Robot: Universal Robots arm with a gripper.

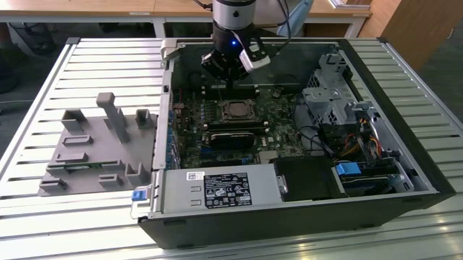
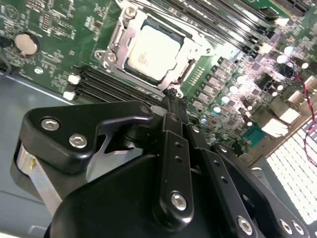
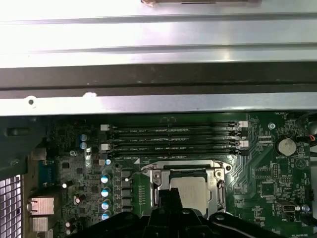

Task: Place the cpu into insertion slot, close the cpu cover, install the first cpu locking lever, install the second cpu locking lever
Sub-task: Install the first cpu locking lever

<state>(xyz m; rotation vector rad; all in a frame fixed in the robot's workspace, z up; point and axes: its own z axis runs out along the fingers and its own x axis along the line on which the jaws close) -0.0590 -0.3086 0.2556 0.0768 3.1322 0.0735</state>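
Now, cpu [image 2: 148, 52] inside insertion slot [image 2: 115, 42]

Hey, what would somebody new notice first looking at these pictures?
The black gripper hangs inside the open computer case, close beside the silvery cpu, which lies framed by the cpu cover. On the exterior view's left, a grey moulded fixture stands on the slatted table.

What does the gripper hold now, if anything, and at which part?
Nothing that can be seen: the gripper is shut, with its tips beside the insertion slot. The cpu lies inside it, unheld.
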